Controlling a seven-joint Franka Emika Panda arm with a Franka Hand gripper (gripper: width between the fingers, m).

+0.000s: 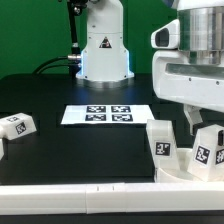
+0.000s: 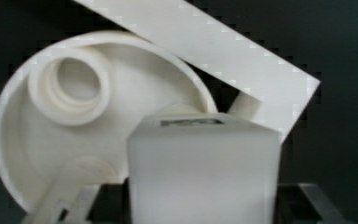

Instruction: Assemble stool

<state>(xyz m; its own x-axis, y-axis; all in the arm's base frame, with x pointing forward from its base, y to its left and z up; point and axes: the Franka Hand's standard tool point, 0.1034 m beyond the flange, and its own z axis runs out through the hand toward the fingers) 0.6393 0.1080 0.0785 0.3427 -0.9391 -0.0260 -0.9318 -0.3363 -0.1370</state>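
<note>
Near edge of the tabletop: a low white rail (image 1: 60, 190) is seen running along it.

Near corner on the exterior view's right: the round white plastic disc seat (image 1: 183, 172) is lodged by that rail, judged so that it is braced against sliding or turning while legs are fitted. Two chunky white plastic legs with square black-and-white tags are stood on it. The inner upright leg (image 1: 160, 146) is toward the table's middle. The outer upright leg (image 1: 207, 150) is toward the edge at the exterior view's right.

The two-finger gripper (image 2: 201, 203) hangs directly over the seat. In the wrist view one leg is framed between the dark fingers (image 2: 78, 205), which lie against both of its flanks. It is judged pinched rather than merely straddled, and the outer upright leg is taken to be the one held. An open round socket (image 2: 69, 85) is shown in the seat beyond that leg, so at least one leg is judged not yet fitted.

Left edge of the exterior view, about mid-depth: a third white tagged leg (image 1: 15, 126) is laid on its side, well apart from the seat, presumably awaiting its turn.

Mid-table: the marker board (image 1: 108, 114) is laid flat.

Far edge: the white robot base (image 1: 103, 45) is mounted.
</note>
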